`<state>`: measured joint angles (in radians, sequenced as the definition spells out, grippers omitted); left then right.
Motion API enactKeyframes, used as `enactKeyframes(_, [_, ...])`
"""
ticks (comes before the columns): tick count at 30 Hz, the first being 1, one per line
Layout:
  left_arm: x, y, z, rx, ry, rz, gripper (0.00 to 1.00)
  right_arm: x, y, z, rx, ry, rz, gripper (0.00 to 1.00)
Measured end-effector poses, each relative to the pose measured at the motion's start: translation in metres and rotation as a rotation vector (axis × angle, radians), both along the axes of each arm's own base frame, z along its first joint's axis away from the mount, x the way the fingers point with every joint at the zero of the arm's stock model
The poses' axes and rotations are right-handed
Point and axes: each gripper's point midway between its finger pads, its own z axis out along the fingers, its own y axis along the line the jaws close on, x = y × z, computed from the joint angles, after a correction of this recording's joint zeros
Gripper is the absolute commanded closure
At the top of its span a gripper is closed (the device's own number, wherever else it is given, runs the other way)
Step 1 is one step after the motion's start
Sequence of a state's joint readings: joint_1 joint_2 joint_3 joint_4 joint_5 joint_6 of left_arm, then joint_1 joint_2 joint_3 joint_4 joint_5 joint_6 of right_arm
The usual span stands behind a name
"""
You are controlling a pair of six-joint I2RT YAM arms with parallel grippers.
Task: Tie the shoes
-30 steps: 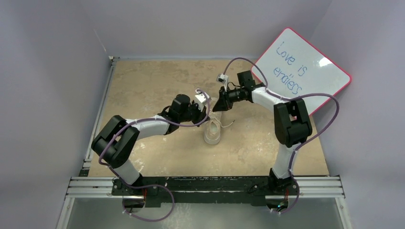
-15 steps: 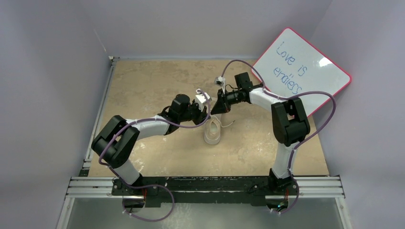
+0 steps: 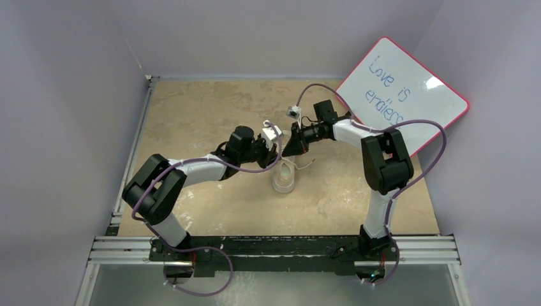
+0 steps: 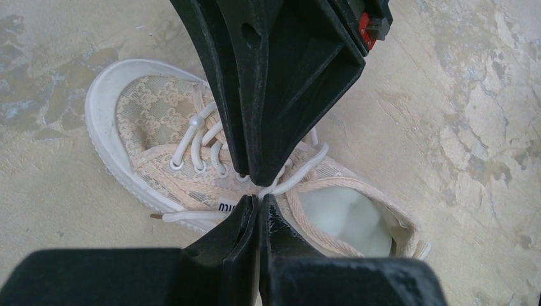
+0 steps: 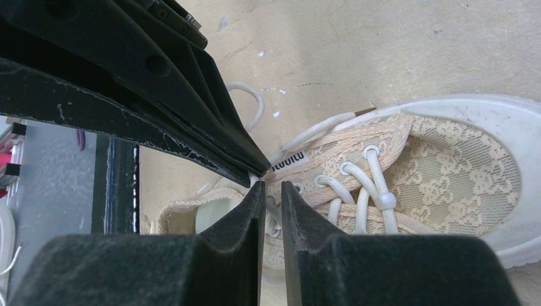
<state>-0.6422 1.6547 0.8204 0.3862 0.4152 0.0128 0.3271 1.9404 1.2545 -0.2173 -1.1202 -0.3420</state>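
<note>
A cream sneaker (image 3: 283,177) lies on the tan table, toe toward the back. Both grippers meet tip to tip just above its tongue. My left gripper (image 4: 259,199) is shut, and a cream lace (image 4: 300,172) runs out from its tip toward the shoe's opening. My right gripper (image 5: 272,186) stands only slightly open, a thin gap between its pads, with the eyelets and laces of the shoe (image 5: 459,166) showing below. In the left wrist view the right gripper (image 4: 258,178) hangs point-down over the shoe (image 4: 147,121). One loose lace end (image 4: 185,217) lies beside the sole.
A pink-framed whiteboard (image 3: 402,95) with handwriting leans at the back right. Grey walls close in the tan table (image 3: 204,115) on three sides, and a metal rail (image 3: 274,248) runs along the near edge.
The right arm has shifted a little to the left, bringing its gripper up against the left gripper's tip over the shoe. The left arm and the shoe have stayed put.
</note>
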Motion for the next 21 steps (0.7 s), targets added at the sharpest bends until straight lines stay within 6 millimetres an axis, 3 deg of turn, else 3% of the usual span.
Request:
enactKeyframes(11, [-0.0011,0.0007,-0.0018,0.009,0.001,-0.005,1.00,-0.0057,0.0006,-0.0001,0.021,0.012,0.016,0.76])
enactKeyframes(14, [-0.0010,0.0006,-0.0016,0.008,-0.001,-0.006,1.00,-0.0065,0.0008,-0.0003,0.026,0.013,0.018,0.82])
enactKeyframes(18, [-0.0006,0.0007,-0.0014,0.008,-0.002,-0.005,1.00,-0.0060,0.0013,0.0001,0.028,0.012,0.017,0.98])
enactKeyframes(21, [-0.0006,0.0007,-0.0013,0.008,-0.002,-0.005,1.00,-0.0068,0.0016,0.0010,0.031,0.021,0.017,1.00])
